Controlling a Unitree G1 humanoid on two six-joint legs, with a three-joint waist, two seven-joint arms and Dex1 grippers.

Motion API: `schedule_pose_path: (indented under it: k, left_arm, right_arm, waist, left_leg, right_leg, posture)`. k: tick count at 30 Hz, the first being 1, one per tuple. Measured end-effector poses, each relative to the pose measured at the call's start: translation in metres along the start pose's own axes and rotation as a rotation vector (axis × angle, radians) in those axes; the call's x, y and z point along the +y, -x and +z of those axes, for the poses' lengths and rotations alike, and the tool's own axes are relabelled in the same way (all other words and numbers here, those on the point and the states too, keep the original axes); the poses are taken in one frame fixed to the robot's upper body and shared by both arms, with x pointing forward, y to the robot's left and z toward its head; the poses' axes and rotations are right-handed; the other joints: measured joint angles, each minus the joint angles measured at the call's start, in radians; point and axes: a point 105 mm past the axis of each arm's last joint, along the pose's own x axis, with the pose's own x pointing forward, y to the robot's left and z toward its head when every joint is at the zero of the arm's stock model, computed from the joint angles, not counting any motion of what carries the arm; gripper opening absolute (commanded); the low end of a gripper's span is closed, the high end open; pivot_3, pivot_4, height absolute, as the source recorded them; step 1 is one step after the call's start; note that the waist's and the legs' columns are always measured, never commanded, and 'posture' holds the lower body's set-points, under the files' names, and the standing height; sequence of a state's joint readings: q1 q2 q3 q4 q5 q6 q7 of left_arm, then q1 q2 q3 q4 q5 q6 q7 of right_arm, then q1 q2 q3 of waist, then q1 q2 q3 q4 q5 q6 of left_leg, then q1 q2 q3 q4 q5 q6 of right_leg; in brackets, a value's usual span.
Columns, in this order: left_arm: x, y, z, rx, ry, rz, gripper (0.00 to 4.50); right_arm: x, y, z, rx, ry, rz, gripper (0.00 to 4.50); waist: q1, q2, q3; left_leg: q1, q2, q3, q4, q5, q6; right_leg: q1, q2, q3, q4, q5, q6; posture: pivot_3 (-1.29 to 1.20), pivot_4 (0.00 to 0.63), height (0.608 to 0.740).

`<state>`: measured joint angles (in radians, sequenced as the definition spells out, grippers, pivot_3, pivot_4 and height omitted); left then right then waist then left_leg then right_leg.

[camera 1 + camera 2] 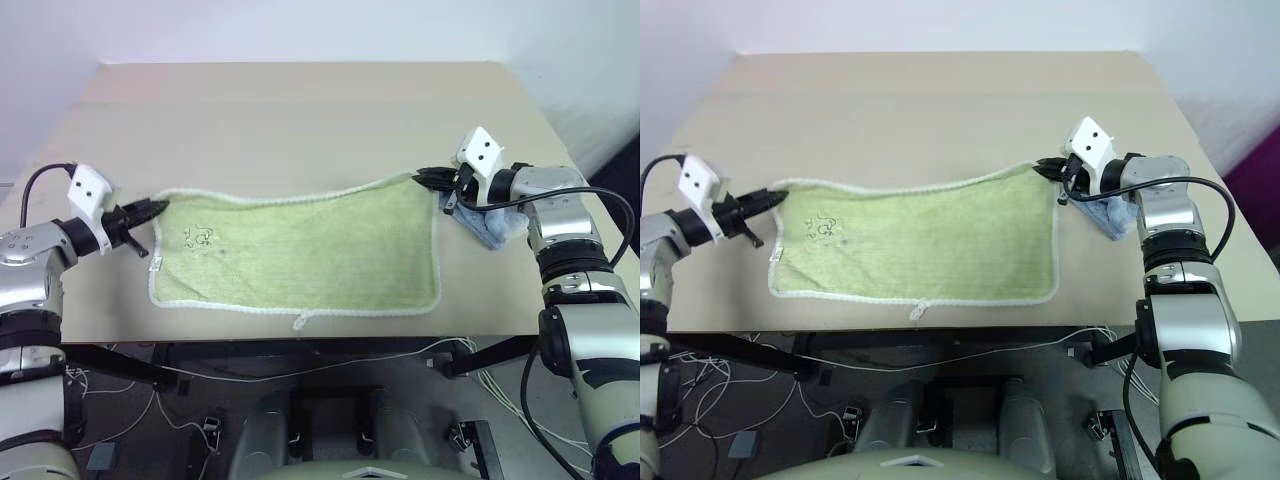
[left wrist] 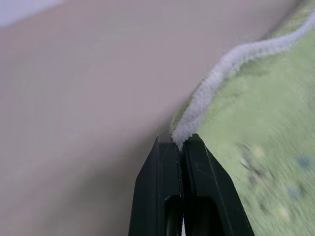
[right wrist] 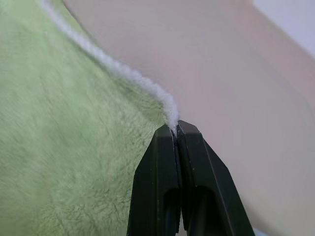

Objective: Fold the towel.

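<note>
The towel [image 1: 300, 250], light yellow-green with white edging, lies spread across the near half of the table, a small white loop tag [image 1: 300, 321] at its near edge. My left gripper [image 1: 160, 207] is shut on the towel's far left corner [image 2: 181, 133], holding it a little off the table. My right gripper [image 1: 418, 177] is shut on the far right corner [image 3: 172, 118], also lifted. The far edge sags between the two raised corners. The near edge rests flat on the table.
A smaller light blue towel [image 1: 492, 230] lies bunched on the table under my right forearm, beside the green towel's right edge. The beige table [image 1: 300, 120] stretches bare beyond the towel. Cables hang below the table's front edge [image 1: 300, 340].
</note>
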<state>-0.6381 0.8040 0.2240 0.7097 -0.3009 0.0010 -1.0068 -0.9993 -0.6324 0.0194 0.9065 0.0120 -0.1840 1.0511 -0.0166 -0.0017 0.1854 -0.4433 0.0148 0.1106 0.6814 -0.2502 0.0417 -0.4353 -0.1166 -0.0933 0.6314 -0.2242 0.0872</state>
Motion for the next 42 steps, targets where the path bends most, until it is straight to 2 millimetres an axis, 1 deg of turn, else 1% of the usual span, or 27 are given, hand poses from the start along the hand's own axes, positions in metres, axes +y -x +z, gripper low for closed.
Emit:
schedule_pose_path:
  k: [1, 4, 6, 7, 8, 12, 15, 17, 18, 19, 21, 22, 25, 28, 31, 33, 35, 38, 40, 42]
  left_arm:
    - [0.002, -0.004, 0.006, -0.022, 0.011, 0.016, 0.0]
    - [0.021, -0.022, 0.026, -0.099, 0.079, 0.14, 0.0]
    - [0.035, -0.037, 0.05, -0.166, 0.129, 0.231, 0.0]
    - [0.036, -0.038, 0.053, -0.176, 0.129, 0.237, 0.0]
    - [0.041, -0.043, 0.064, -0.199, 0.146, 0.27, 0.0]
    - [0.046, -0.049, 0.085, -0.242, 0.134, 0.295, 0.0]
    - [0.049, -0.041, 0.092, -0.252, 0.104, 0.265, 0.0]
    - [0.048, -0.029, 0.09, -0.244, 0.086, 0.212, 0.0]
    - [0.046, -0.021, 0.086, -0.235, 0.071, 0.173, 0.0]
    - [0.044, -0.011, 0.077, -0.215, 0.073, 0.146, 0.0]
    - [0.032, 0.009, 0.052, -0.163, 0.126, 0.062, 0.0]
    - [0.025, 0.016, 0.041, -0.136, 0.155, 0.026, 0.0]
    - [-0.01, 0.042, 0.01, -0.032, 0.238, -0.116, 0.0]
    - [-0.035, 0.061, -0.004, 0.034, 0.309, -0.19, 0.0]
    - [-0.053, 0.075, -0.009, 0.093, 0.346, -0.235, 0.0]
    - [-0.06, 0.08, -0.011, 0.116, 0.37, -0.248, 0.0]
    - [-0.066, 0.085, -0.012, 0.139, 0.387, -0.258, 0.0]
    - [-0.066, 0.091, -0.014, 0.164, 0.386, -0.244, 0.0]
    - [-0.064, 0.091, -0.013, 0.162, 0.38, -0.231, 0.0]
    - [-0.059, 0.089, -0.012, 0.158, 0.368, -0.198, 0.0]
  right_arm:
    - [-0.005, 0.0, 0.005, -0.007, 0.011, -0.024, 0.02]
    - [-0.027, 0.0, 0.02, -0.015, 0.032, -0.132, 0.02]
    - [-0.044, 0.0, 0.034, -0.026, 0.048, -0.222, 0.02]
    - [-0.046, -0.001, 0.037, -0.031, 0.053, -0.231, 0.02]
    - [-0.054, 0.0, 0.045, -0.042, 0.062, -0.269, 0.02]
    - [-0.066, 0.006, 0.065, -0.093, 0.089, -0.315, 0.02]
    - [-0.069, 0.021, 0.085, -0.17, 0.128, -0.296, 0.02]
    - [-0.061, 0.035, 0.095, -0.227, 0.169, -0.242, 0.02]
    - [-0.049, 0.044, 0.095, -0.249, 0.188, -0.191, 0.02]
    - [-0.037, 0.051, 0.09, -0.248, 0.189, -0.136, 0.02]
    - [-0.004, 0.061, 0.069, -0.205, 0.146, -0.012, 0.02]
    - [0.008, 0.063, 0.059, -0.184, 0.115, 0.026, 0.02]
    - [0.04, 0.078, 0.038, -0.12, 0.015, 0.113, 0.02]
    - [0.066, 0.09, 0.028, -0.079, -0.054, 0.182, 0.02]
    - [0.096, 0.097, 0.016, -0.036, -0.136, 0.288, 0.02]
    - [0.108, 0.101, 0.01, -0.015, -0.187, 0.331, 0.02]
    - [0.112, 0.105, 0.01, -0.006, -0.212, 0.355, 0.02]
    - [0.111, 0.108, 0.01, 0.002, -0.216, 0.361, 0.02]
    - [0.111, 0.108, 0.01, 0.004, -0.216, 0.36, 0.02]
    - [0.106, 0.103, 0.01, 0.002, -0.205, 0.337, 0.02]
  waist:
    - [-0.001, 0.0, 0.0]
    - [0.002, -0.001, 0.0]
    - [0.002, -0.002, 0.001]
    - [0.001, -0.002, 0.001]
    - [-0.002, -0.002, 0.001]
    - [-0.004, -0.002, 0.001]
    - [-0.006, -0.001, 0.001]
    - [-0.006, -0.002, 0.001]
    - [-0.005, -0.002, 0.001]
    - [-0.004, -0.002, 0.001]
    - [-0.003, -0.002, 0.001]
    - [-0.003, -0.001, 0.001]
    - [-0.002, -0.001, 0.001]
    - [0.006, -0.002, 0.001]
    - [0.006, -0.002, 0.001]
    - [0.005, -0.001, 0.001]
    - [0.005, -0.001, 0.001]
    - [0.004, -0.001, 0.001]
    - [0.006, -0.001, 0.001]
    - [0.005, -0.001, 0.001]
  left_leg:
    - [0.0, 0.0, 0.0, 0.0, 0.0, 0.0]
    - [0.0, 0.0, 0.0, 0.0, 0.0, 0.0]
    - [0.0, -0.001, 0.0, 0.001, 0.0, 0.0]
    - [0.0, -0.001, 0.0, 0.0, 0.0, 0.0]
    - [0.0, -0.001, 0.0, 0.0, 0.0, 0.0]
    - [-0.001, -0.001, 0.002, -0.001, 0.0, 0.0]
    - [-0.001, 0.0, 0.004, -0.001, 0.0, 0.0]
    - [0.0, 0.0, 0.004, -0.002, 0.0, 0.0]
    - [0.0, 0.0, 0.002, -0.002, 0.0, 0.0]
    - [0.0, 0.0, 0.002, -0.002, 0.0, 0.0]
    - [0.0, 0.0, 0.001, -0.001, 0.0, 0.001]
    - [0.0, 0.0, 0.001, 0.0, 0.0, 0.001]
    - [0.0, 0.0, 0.0, 0.001, -0.001, 0.001]
    - [0.001, 0.0, -0.003, 0.001, -0.005, 0.002]
    - [0.0, 0.0, -0.005, 0.0, -0.006, 0.002]
    - [0.001, 0.0, -0.005, 0.0, -0.006, 0.002]
    - [0.0, 0.0, -0.005, -0.001, -0.006, 0.002]
    - [0.001, 0.0, -0.005, -0.001, -0.006, 0.002]
    - [0.0, 0.0, -0.005, -0.001, -0.006, 0.002]
    - [0.0, 0.0, -0.005, -0.001, -0.006, 0.002]
  right_leg:
    - [0.0, 0.0, 0.0, 0.0, 0.0, 0.0]
    - [0.0, 0.0, 0.0, 0.0, 0.0, 0.0]
    - [0.0, 0.0, 0.0, 0.0, 0.0, 0.0]
    - [0.0, 0.0, 0.0, 0.0, 0.0, 0.0]
    - [0.001, 0.0, 0.0, 0.0, 0.0, 0.0]
    - [0.0, 0.001, 0.0, 0.0, 0.0, 0.001]
    - [0.0, 0.001, 0.0, -0.001, 0.0, 0.001]
    - [0.0, 0.001, 0.0, -0.001, -0.001, 0.002]
    - [0.001, 0.001, 0.001, -0.001, -0.001, 0.002]
    - [0.002, 0.001, 0.001, -0.001, -0.001, 0.002]
    - [0.002, 0.0, 0.001, -0.001, -0.001, 0.002]
    - [0.001, 0.0, 0.001, -0.001, -0.001, 0.002]
    - [0.001, -0.002, 0.002, -0.001, -0.001, 0.002]
    - [0.002, -0.004, 0.0, -0.002, -0.001, 0.001]
    - [0.001, -0.006, 0.0, -0.003, -0.002, -0.004]
    - [0.001, -0.006, 0.001, -0.003, -0.002, -0.004]
    - [0.0, -0.006, 0.001, -0.003, -0.002, -0.004]
    - [-0.004, -0.006, 0.001, -0.003, -0.002, -0.005]
    - [-0.004, -0.007, 0.001, -0.003, -0.002, -0.005]
    - [-0.005, -0.007, 0.001, -0.004, -0.002, -0.006]
  posture:
    - [0.0, 0.15, 0.74]
    - [0.0, 0.15, 0.74]
    - [0.0, 0.15, 0.74]
    - [0.0, 0.15, 0.74]
    - [0.0, 0.15, 0.74]
    - [0.0, 0.15, 0.74]
    - [0.0, 0.15, 0.74]
    - [0.0, 0.15, 0.74]
    - [0.0, 0.15, 0.74]
    - [0.0, 0.15, 0.74]
    - [0.0, 0.15, 0.74]
    - [0.0, 0.15, 0.74]
    - [0.0, 0.15, 0.74]
    - [0.0, 0.15, 0.74]
    - [0.0, 0.15, 0.74]
    - [0.0, 0.15, 0.74]
    - [0.0, 0.15, 0.74]
    - [0.0, 0.15, 0.74]
    - [0.0, 0.15, 0.74]
    - [0.0, 0.15, 0.74]
